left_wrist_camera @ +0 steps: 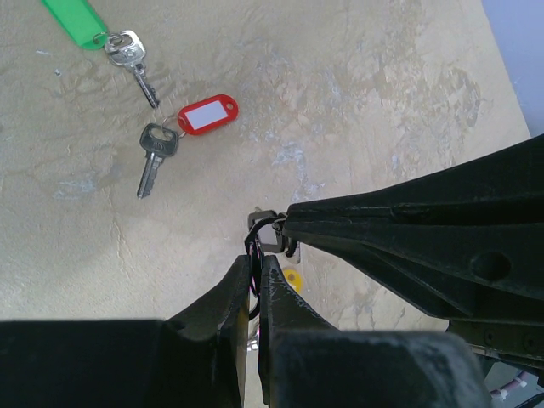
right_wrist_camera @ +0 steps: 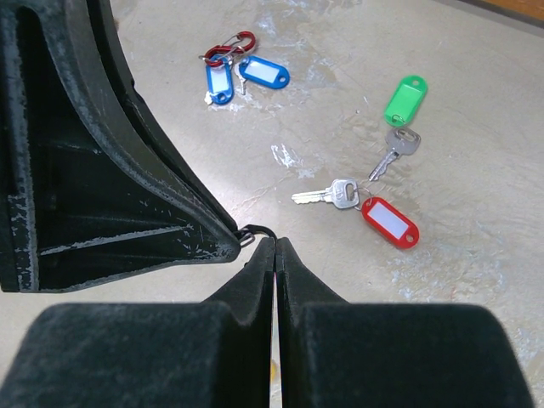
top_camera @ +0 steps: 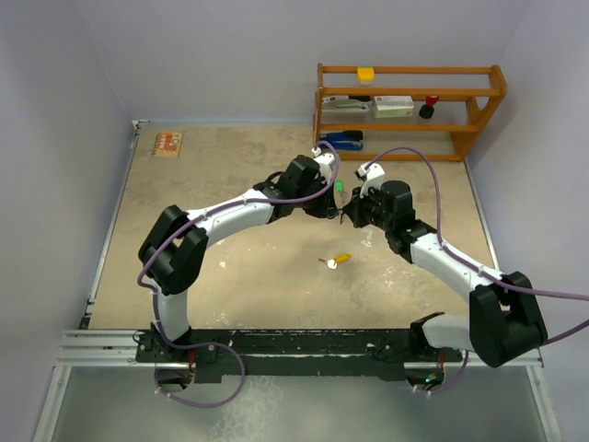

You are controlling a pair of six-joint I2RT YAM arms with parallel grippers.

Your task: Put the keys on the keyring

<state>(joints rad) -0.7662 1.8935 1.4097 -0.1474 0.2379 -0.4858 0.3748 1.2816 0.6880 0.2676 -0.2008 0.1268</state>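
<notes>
Keyring (left_wrist_camera: 262,218) of thin dark wire sits clamped by shut left gripper (left_wrist_camera: 255,279) and right gripper (right_wrist_camera: 274,252); red-tagged silver key (left_wrist_camera: 154,156) lies upper left in left-wrist view, blade down-frame.

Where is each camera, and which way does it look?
Top external: high behind the arms, looking down at the table and both arms.
Left wrist: on the left arm, looking down past the left gripper at the keyring; the right gripper shows.
Right wrist: on the right arm, looking down past its shut fingers; the left gripper shows.
Both wrist views share the red-tagged key and green-tagged key.
</notes>
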